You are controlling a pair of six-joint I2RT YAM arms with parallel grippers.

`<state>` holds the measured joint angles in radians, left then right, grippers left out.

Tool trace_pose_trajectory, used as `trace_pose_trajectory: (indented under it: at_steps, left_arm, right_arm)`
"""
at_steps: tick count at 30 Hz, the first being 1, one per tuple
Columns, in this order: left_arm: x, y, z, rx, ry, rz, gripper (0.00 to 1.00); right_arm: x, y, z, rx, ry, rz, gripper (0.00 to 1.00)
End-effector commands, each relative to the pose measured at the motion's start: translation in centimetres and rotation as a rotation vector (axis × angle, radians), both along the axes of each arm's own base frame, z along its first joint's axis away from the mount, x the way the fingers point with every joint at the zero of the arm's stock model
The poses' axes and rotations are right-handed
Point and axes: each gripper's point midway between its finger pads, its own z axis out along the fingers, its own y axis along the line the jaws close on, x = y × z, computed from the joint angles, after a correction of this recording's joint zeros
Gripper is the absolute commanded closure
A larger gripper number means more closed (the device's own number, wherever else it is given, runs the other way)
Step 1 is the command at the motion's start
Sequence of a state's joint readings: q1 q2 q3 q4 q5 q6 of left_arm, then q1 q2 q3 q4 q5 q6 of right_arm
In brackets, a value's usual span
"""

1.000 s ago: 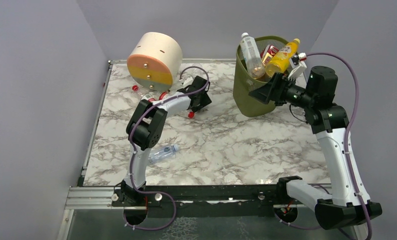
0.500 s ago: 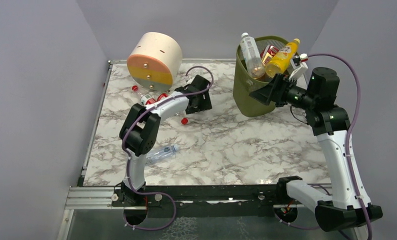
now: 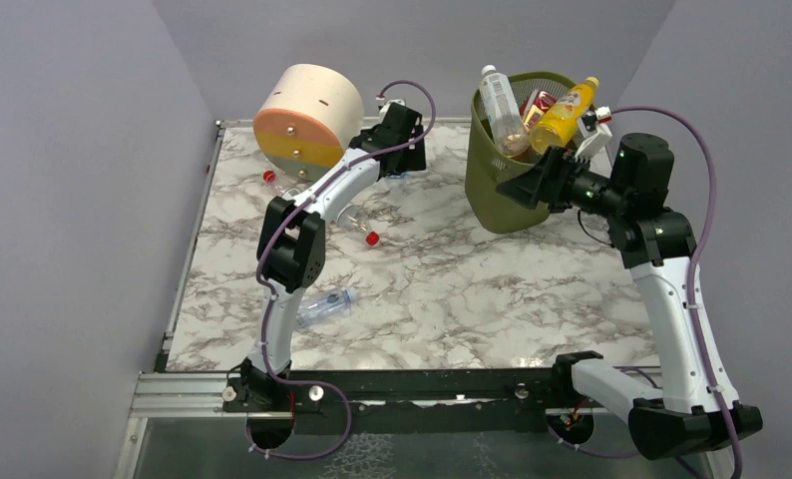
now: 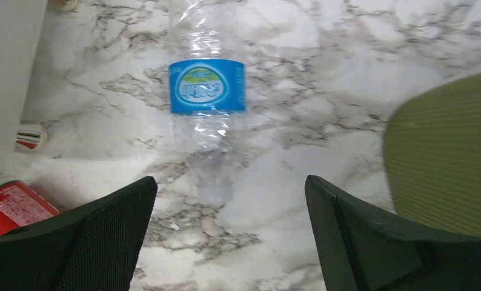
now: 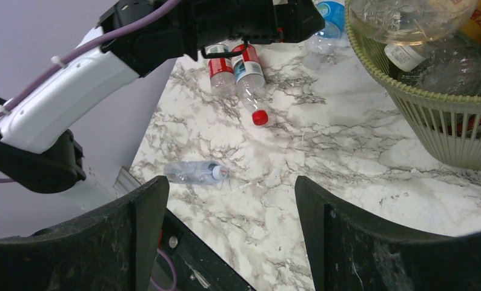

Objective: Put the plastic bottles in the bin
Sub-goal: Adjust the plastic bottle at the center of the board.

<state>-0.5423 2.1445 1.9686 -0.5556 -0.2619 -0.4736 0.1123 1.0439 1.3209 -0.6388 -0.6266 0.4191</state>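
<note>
Currently the step is approach for a pick: the left gripper, fingers spread wide and empty, hangs over a blue-label bottle lying on the table near the bin. Next: descend, straddle the body, close. The right gripper, fingers apart, holds nothing. Only the left wrist view shows this bottle clearly; from above, the wrist appears to cover it.

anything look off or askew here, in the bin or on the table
The bin is overfull: a clear bottle and a yellow bottle poke up past its rim, leaning. At the back left, the round drawer box looks tipped rather than standing flat.
</note>
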Motion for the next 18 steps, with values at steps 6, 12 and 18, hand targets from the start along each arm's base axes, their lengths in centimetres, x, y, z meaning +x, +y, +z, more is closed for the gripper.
trace_pose_trajectory:
  at_steps: [6, 12, 18]
  left_arm:
    - [2.9, 2.2, -5.1, 0.142, 0.027, 0.083, 0.01]
    - [4.8, 1.8, -6.4, 0.101, -0.005, 0.094, 0.01]
    - [6.0, 2.0, -7.7, 0.068, -0.035, 0.130, 0.02]
  right_arm:
    - [0.8, 0.3, -1.6, -0.003, 0.036, 0.008, 0.20]
    - [1.6, 0.2, -2.8, -0.023, 0.055, 0.003, 0.20]
    - [2.3, 0.1, -3.5, -0.037, 0.066, -0.003, 0.20]
